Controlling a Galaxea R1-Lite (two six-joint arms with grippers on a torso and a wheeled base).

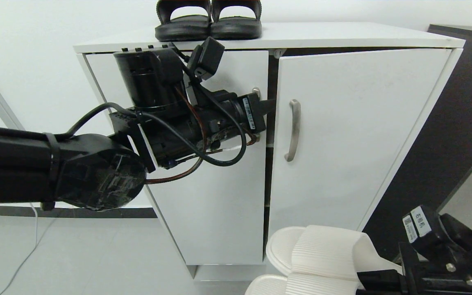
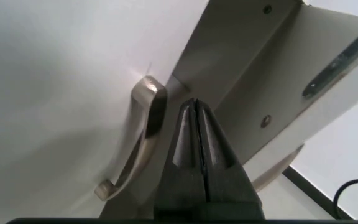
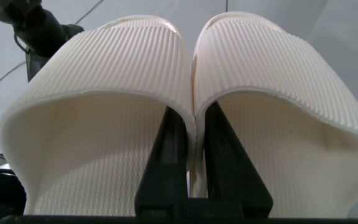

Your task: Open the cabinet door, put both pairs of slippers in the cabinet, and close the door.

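The white cabinet (image 1: 355, 39) has two doors with a dark gap between them. My left gripper (image 1: 269, 105) is shut with nothing in it. Its tips (image 2: 195, 107) sit at that gap, right beside the left door's metal handle (image 2: 146, 127). The right door's handle (image 1: 293, 130) hangs free. A pair of black slippers (image 1: 208, 20) stands on the cabinet top. Low at the front right, my right gripper (image 1: 369, 278) is shut on a pair of white ribbed slippers (image 1: 322, 252), pinching their adjoining inner sides (image 3: 193, 124) between its fingers (image 3: 166, 162).
Past the left door's edge, the left wrist view shows part of the cabinet's inside with a metal hinge plate (image 2: 340, 62). A dark wall panel (image 1: 457, 135) stands to the cabinet's right. Pale floor (image 1: 76, 254) lies open at the left, crossed by a thin cable (image 1: 31, 246).
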